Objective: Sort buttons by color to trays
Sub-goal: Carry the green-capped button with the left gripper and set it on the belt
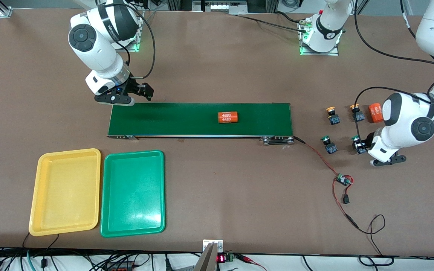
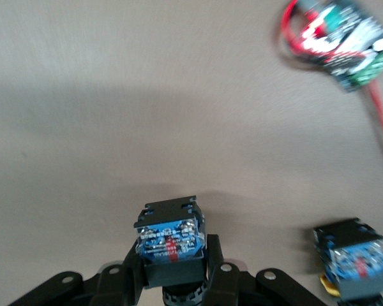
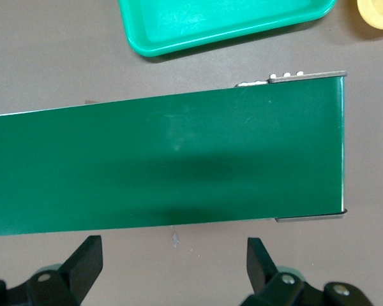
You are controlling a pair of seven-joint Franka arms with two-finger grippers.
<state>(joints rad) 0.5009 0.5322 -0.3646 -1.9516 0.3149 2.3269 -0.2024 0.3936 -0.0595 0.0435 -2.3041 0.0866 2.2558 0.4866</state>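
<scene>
Green-capped button [image 1: 358,144] lies at the left arm's end of the worktop [image 1: 217,188], and the left end effector [image 1: 364,145] is closed on it. In the left wrist view the black fingers [image 2: 218,280] press on both sides of this button's [image 2: 170,239] black-and-blue body, and the blue underside with a red mark faces the camera. The cap itself is mostly hidden by the fingers in that view.

A second green-capped button [image 1: 329,144] stands just beside the held one, toward the conveyor belt [image 1: 200,119], not touching it. Two yellow-orange-capped buttons stand farther from the front camera: one [image 1: 332,115] is above the second green one in the front view, the other [image 1: 356,112] is near an orange cylinder printed "4680" [image 1: 375,112] that lies on the worktop, partly covered by the left arm.

Another orange "4680" cylinder [image 1: 228,117] lies on the dark-green conveyor belt, about in its middle part. A small circuit board with red and black wires [image 1: 343,180] lies nearer to the front camera than the buttons.

The yellow tray [image 1: 40,195] and the green tray [image 1: 106,195] lie side by side near the right arm's end of the worktop, nearer to the front camera than the belt, and both hold nothing.

The right end effector [image 1: 126,98] waits over the edge of the belt at the right arm's end, with its fingers [image 3: 86,258] wide apart and holding nothing.
</scene>
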